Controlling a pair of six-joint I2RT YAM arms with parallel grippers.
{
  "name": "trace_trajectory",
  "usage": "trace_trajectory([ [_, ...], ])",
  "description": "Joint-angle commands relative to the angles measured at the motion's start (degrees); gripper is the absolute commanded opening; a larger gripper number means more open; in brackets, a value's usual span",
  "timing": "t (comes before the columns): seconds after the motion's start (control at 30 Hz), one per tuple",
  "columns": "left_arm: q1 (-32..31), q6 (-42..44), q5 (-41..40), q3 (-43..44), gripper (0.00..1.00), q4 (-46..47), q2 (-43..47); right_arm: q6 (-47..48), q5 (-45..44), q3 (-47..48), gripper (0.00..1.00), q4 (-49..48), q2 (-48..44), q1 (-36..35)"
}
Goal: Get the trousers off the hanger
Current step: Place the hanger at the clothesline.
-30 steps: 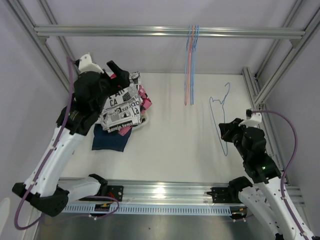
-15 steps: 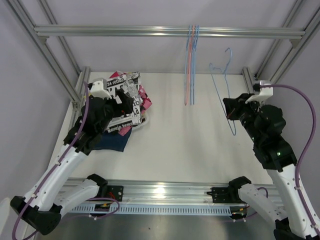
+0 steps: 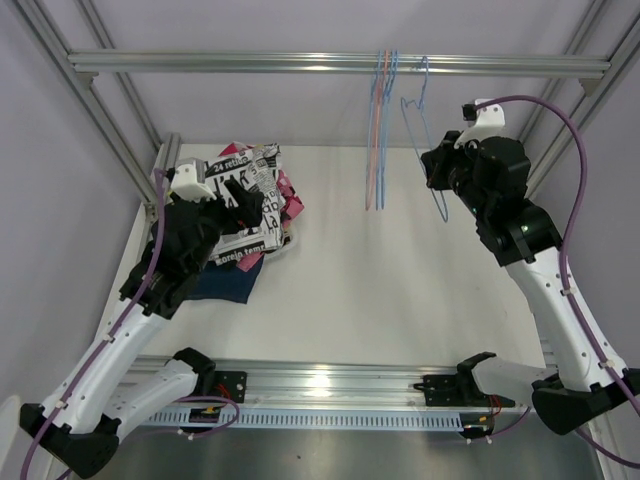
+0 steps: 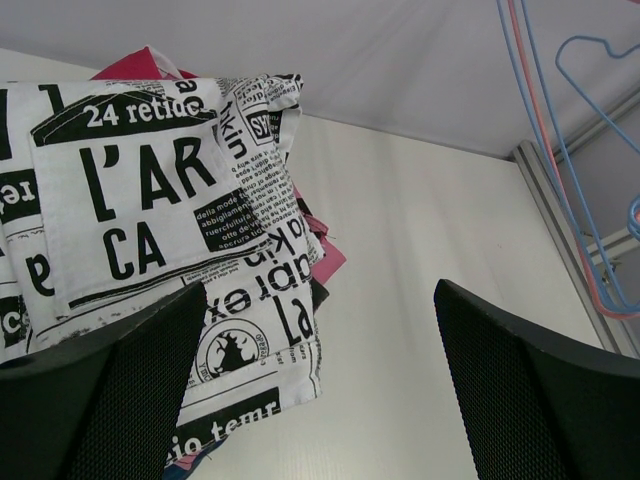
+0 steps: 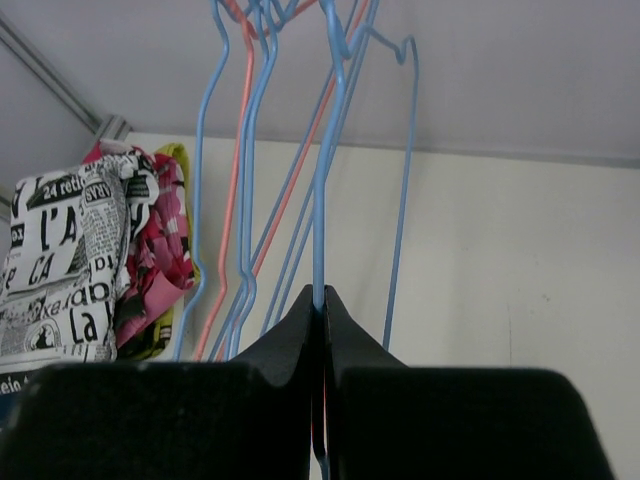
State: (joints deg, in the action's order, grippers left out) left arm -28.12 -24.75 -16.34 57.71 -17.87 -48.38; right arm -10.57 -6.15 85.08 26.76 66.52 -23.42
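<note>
1. Top view:
   - The trousers (image 3: 262,190) lie piled on the tabletop (image 3: 400,280), below the rail (image 3: 300,63) and toward its left end. A newspaper pair (image 3: 258,178) is on top and a navy pair (image 3: 225,285) sticks out on the near side.
   - The left gripper (image 3: 245,200) hovers over the pile, jaws wide, holding nothing.
   - The right gripper (image 3: 437,172) pinches a bare blue hanger (image 3: 420,85). Its long axis is nearly upright and its hook is up at the rail, just right of the hung hangers (image 3: 378,130). Whether the hook is over the rail I cannot tell.
   - No hanger at the rail carries cloth.
2. Left wrist view:
   - The fingers (image 4: 110,400) stand far apart.
   - The newspaper pair (image 4: 150,220) lies ahead and left of them, well clear of the hangers (image 4: 530,100) under the rail.
3. Right wrist view:
   - The gripper (image 5: 322,310) is closed on the hanger (image 5: 320,200) wire, which runs straight up toward the rail.
   - The trousers (image 5: 70,260) sit low and left.
   - The removal looks done. What is left hinges on the hook meeting the rail, which is the right arm's job.
</note>
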Motion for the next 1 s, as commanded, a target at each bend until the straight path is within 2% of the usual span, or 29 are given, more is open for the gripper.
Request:
trace_trajectory([
  [0.0,-0.5,1.5,-1.1,-0.3,1.00,1.9,0.4,1.6,-1.1,6.1,0.00,-3.3,2.3,-0.1],
  [0.37,-0.5,1.6,-1.1,-0.2,0.99,2.0,0.3,1.2,-0.2,9.1,0.00,-5.8,6.3,-0.1],
  [0.57,-0.1,1.4,-0.5,0.1,0.99,1.8,0.0,0.8,0.5,11.2,0.00,-2.9,4.3,-0.9],
  [0.97,0.3,2.3,-2.0,0.0,0.99,1.7,0.1,-0.1,-1.4,7.2,0.00,1.9,-2.0,-1.9],
])
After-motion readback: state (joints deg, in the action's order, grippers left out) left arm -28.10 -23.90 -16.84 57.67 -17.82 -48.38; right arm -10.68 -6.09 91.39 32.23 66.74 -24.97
